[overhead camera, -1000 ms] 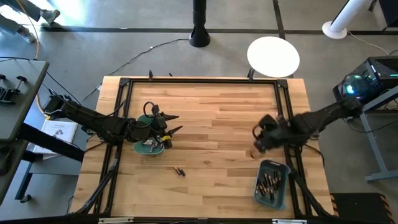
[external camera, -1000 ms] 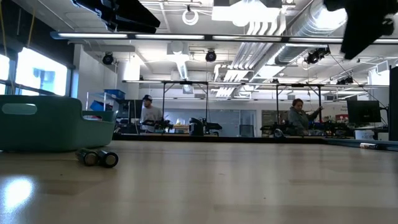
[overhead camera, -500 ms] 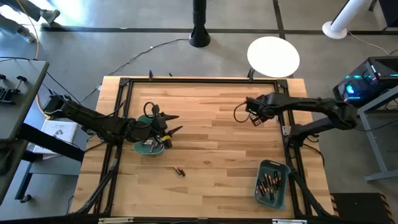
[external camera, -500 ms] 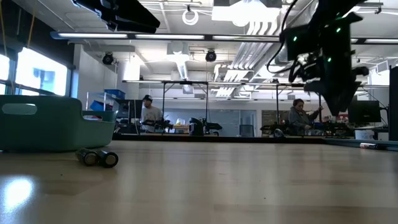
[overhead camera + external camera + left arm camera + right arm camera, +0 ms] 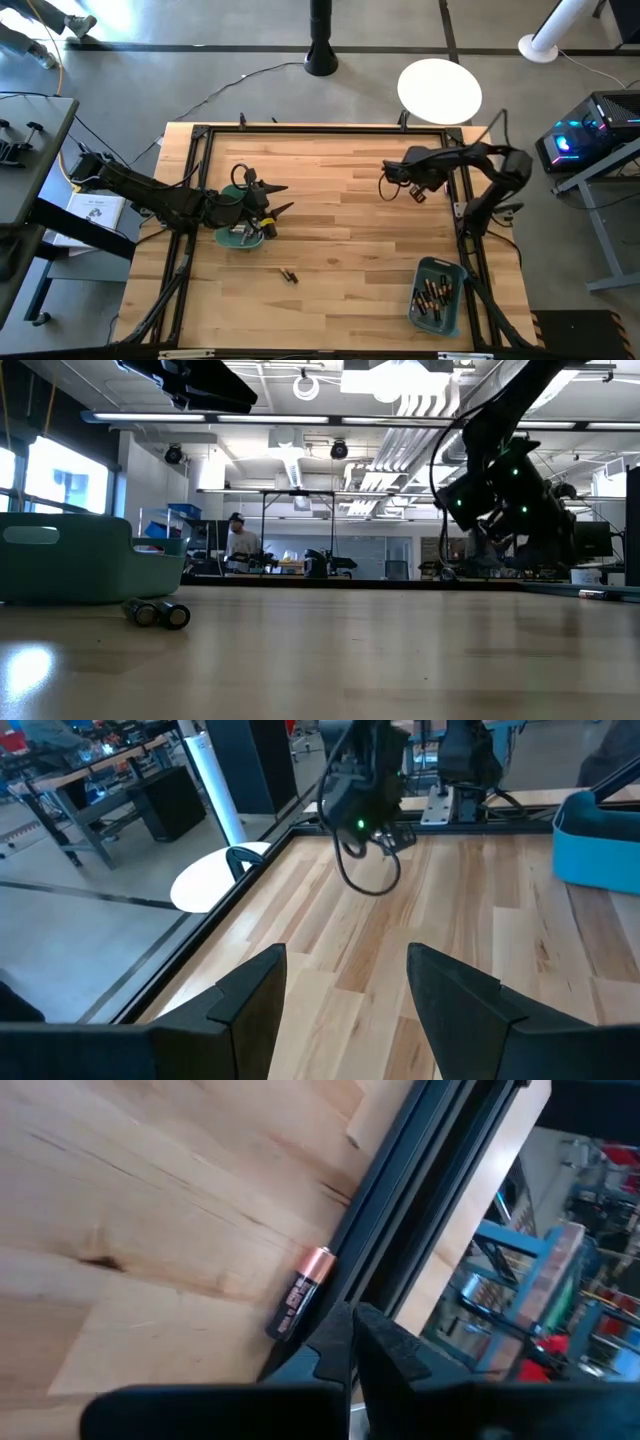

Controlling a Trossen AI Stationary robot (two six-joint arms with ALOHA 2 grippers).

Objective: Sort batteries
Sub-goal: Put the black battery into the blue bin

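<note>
Pale wooden planks made up our table (image 5: 330,215), framed by a black metal rail (image 5: 420,1200). We took the rectangular teal bin (image 5: 437,294) as our landmark; it held dark, copper-banded batteries (image 5: 431,295). Well away from it, mid-table, two small cylindrical cells (image 5: 289,275) lay side by side on the bare wood. Farther still, our left gripper (image 5: 272,198) hovered over a second teal bin (image 5: 240,237), its dark fingers (image 5: 250,995) spread wide with nothing between them. Our right gripper (image 5: 440,178) hung beyond the bin, fingers pressed together and empty. One copper-capped battery (image 5: 300,1293) lay against the rail just ahead of them.
</note>
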